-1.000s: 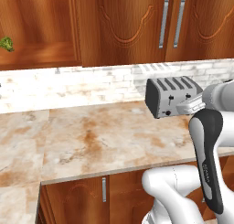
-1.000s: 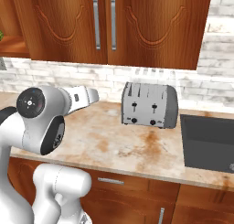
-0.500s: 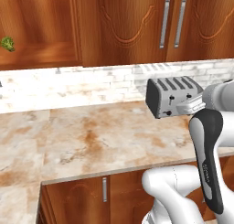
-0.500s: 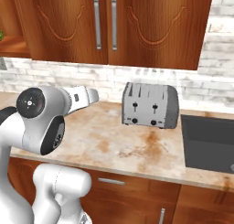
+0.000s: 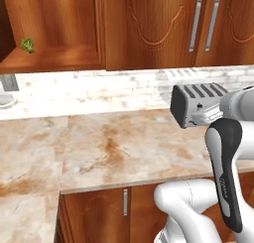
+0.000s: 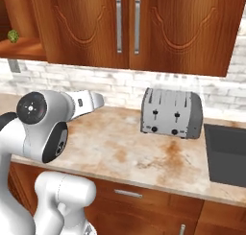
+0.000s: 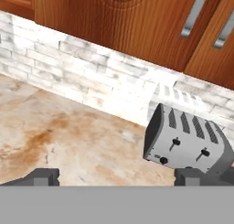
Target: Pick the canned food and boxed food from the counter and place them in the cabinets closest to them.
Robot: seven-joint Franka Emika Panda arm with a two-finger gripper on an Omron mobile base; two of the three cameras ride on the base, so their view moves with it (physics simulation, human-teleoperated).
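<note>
- Step: search phase, judged; can & box not visible near jaws.
- Gripper (image 7: 116, 175) wide apart, empty, above counter (image 7: 68, 145); toaster (image 7: 187, 143) just ahead-right.
- Next: base likely must drive to find can.

Glossy white rounded arm (image 6: 45, 128) links, dark joint bands, grey round cap.

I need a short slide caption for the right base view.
Silver toaster on the marble counter beneath closed wooden cabinets.

- Beige marble-like tabletop (image 5: 114, 143) with rusty brown blotches: level, over brown wooden drawers.
- Reddish-brown carved wooden wall cabinets (image 6: 96, 23): doors closed, vertical silver bar handles.
</note>
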